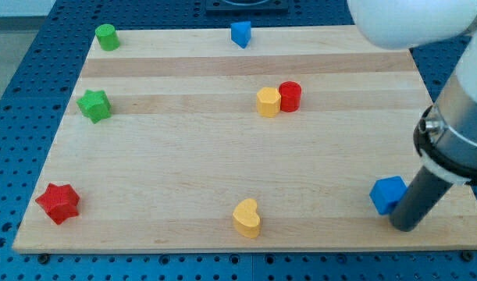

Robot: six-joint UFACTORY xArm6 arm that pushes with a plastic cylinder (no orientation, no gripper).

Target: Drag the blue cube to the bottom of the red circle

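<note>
starting the drag: my tip (404,226) touches blue cube (387,194) at its right; no fingers fitted. next, push toward view's upper left, below red circle (290,96).

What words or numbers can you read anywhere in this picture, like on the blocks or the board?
None. No letters, numbers or signs show on the wooden board, the blue cube, the red circle or any other block, nor on the arm above my tip, which sits just right of the blue cube.
</note>
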